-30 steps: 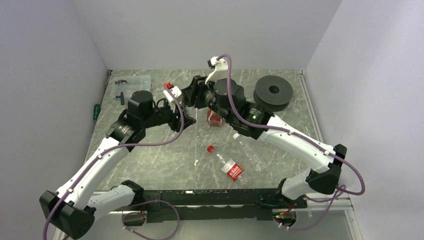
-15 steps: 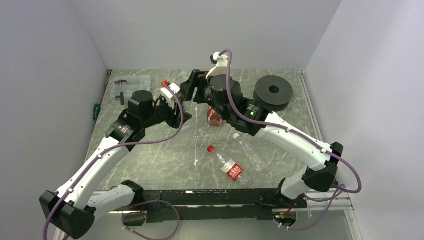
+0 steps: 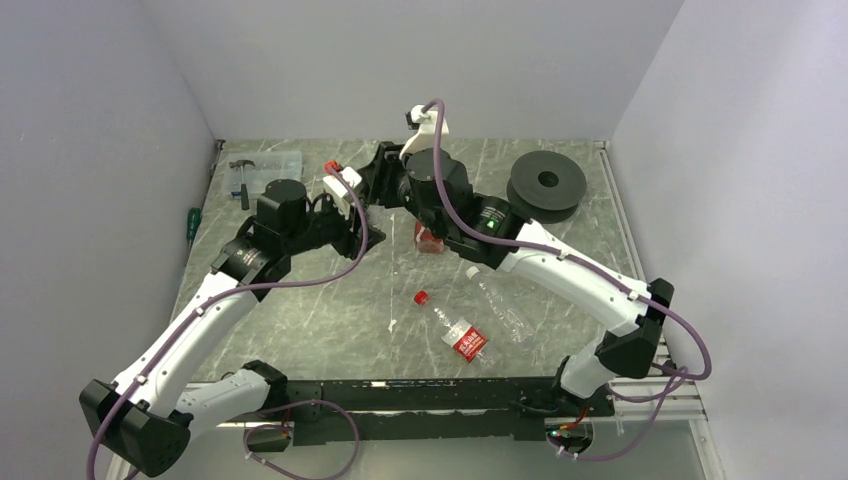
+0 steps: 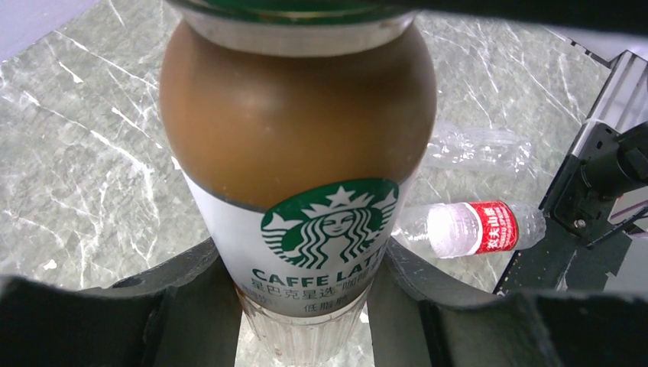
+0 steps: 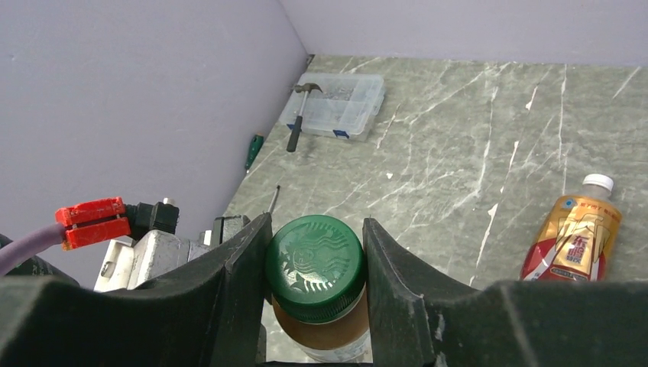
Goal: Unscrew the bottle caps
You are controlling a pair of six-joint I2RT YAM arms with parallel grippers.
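**Marble table: coffee bottle gripped at both ends**

Grey-veined table (image 5: 474, 115) lies below. The coffee bottle (image 4: 298, 153) sits between my two arms, apparently raised off it. My left gripper (image 4: 304, 306) is clamped round its lower label. My right gripper (image 5: 315, 256) presses both sides of the green cap (image 5: 315, 269). Judgement: bottle empty, light, smooth-walled, liable to spin; cap hard and rigid. Best holds: cap rim, body low.

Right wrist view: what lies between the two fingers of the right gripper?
The green cap of the brown coffee bottle fills the gap, and both fingers touch its sides. The right wrist view shows this plainly.
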